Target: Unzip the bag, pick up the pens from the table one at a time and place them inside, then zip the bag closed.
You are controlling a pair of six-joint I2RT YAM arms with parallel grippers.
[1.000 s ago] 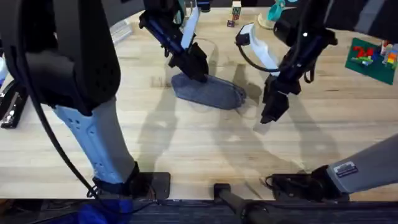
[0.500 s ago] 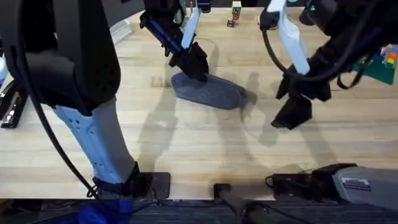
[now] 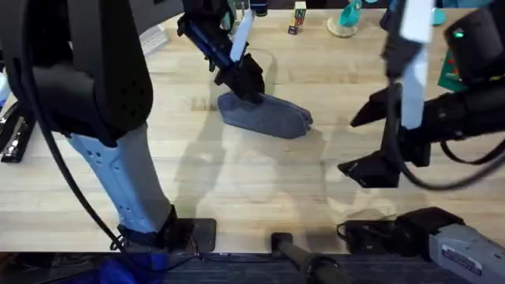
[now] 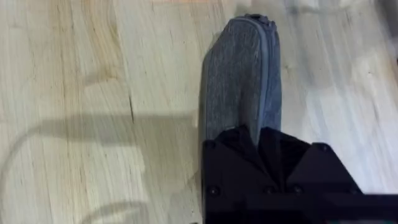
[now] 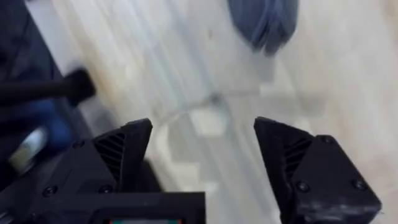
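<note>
One bag [image 3: 264, 115] on the table [image 3: 237, 181], pinched by the left gripper [image 3: 251, 88].

From my seat I can't read a single word, number or brand anywhere. The right arm's base link [image 3: 458, 254] carries a small light label near the front edge of the counter [image 3: 260, 181], but its print is too small for me to make out. The toy blocks [image 3: 298, 17] at the counter's far edge have coloured faces, though I can't pick out any letters on them.
</note>
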